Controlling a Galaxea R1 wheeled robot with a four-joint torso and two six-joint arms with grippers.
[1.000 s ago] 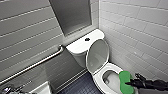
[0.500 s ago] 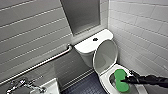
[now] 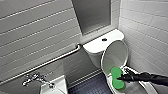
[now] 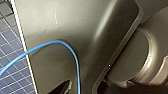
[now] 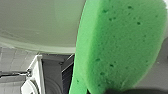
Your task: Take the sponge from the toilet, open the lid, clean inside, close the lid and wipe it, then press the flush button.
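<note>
Since a second ago the whole head view has swung, bringing a tap (image 3: 32, 78) and the corner of a white sink (image 3: 56, 86) in at the lower left, while the sponge has moved sideways at the bowl. From the tap, a grey grab rail (image 3: 50, 61) slants up along the tiled wall toward the toilet (image 3: 96, 56). Dark blue floor tiles (image 3: 95, 86) lie below its tank. On the flat tank top sits the dark flush button (image 3: 104, 39). Just right of it the lid (image 3: 115, 56) stands raised, leaning back against the tank, its greyish inner side facing out. Below the lid the green sponge (image 3: 118, 78) is upright at the bowl's near rim, perhaps touching it. The right gripper (image 3: 124, 78) reaches in from the right, its fingers pinching the sponge.
</note>
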